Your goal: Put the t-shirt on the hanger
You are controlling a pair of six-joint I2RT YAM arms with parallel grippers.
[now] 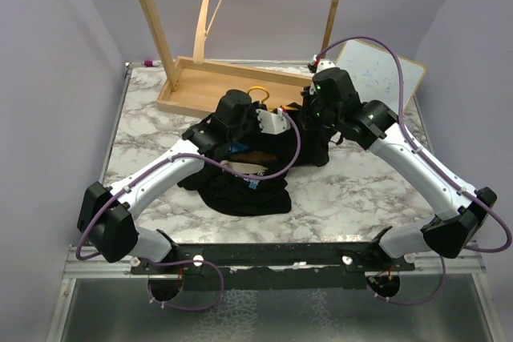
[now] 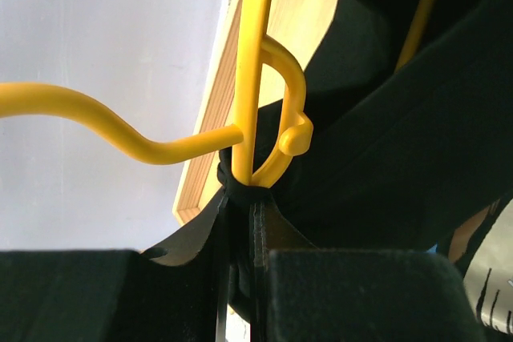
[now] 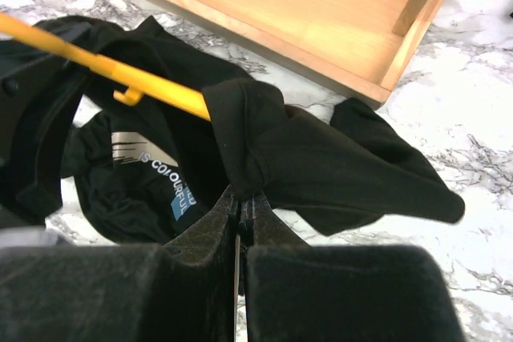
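The t-shirt (image 1: 240, 186) is seen bunched in a dark heap at the middle of the marble table (image 1: 361, 190), just in front of the wooden tray (image 3: 321, 14). The hanger (image 2: 252, 54) is partly buried in the cloth, with only its yellow hook showing clear from above. The left gripper (image 2: 243, 198) is closed tight at the base of that hook, where black cloth is gathered around the wire. The right gripper (image 3: 240, 210) is pinched fully shut on a fold of the shirt, and one yellow arm of the hanger is seen running into that fold from the left.
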